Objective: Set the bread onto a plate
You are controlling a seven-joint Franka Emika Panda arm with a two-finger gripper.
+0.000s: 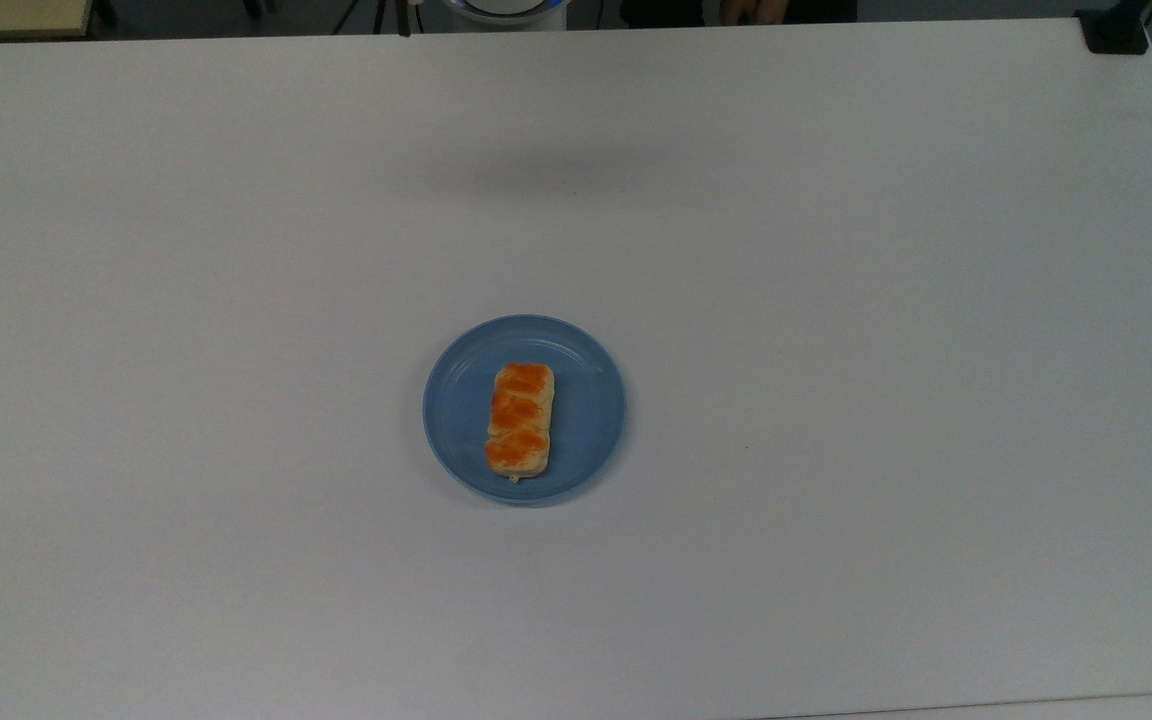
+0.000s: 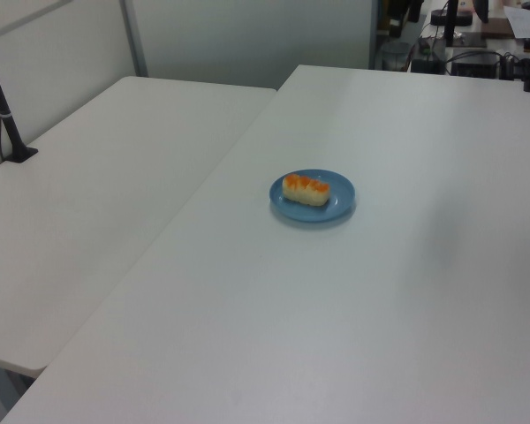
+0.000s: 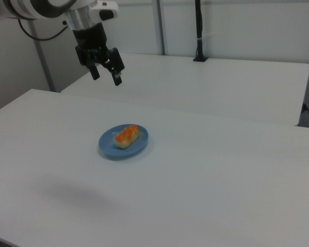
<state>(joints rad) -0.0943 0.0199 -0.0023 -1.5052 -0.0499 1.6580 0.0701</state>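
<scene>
— So where was the bread [image 1: 520,419] at that moment?

— Lying flat on the plate [image 1: 456,405], a little toward the top view's left of the plate's middle, inside the rim all round. Its long axis ran up and down in the top view; in the left view the same roll [image 2: 306,189] lay across the plate [image 2: 340,206] side to side.

— And the plate itself?

— Sitting on the white bench [image 1: 836,300], well away from every edge, nothing else near it.

— What about the gripper?

— It [image 3: 106,69] hung high above the bench, well apart from the plate [image 3: 109,147] and up toward the right view's left of it. The fingers [image 3: 117,76] were spread, with open air between them and nothing pinched.

— Which way did the bread lie from them?

— Down and toward the right view's right, with its [image 3: 126,136] long axis running from the right view's lower left to upper right.

— How far along would you call the task?

— Done, as far as I could judge: bread on plate, arm clear. I would expect no further grasp to be needed; any return would have had to come down across the roll's short side.
</scene>
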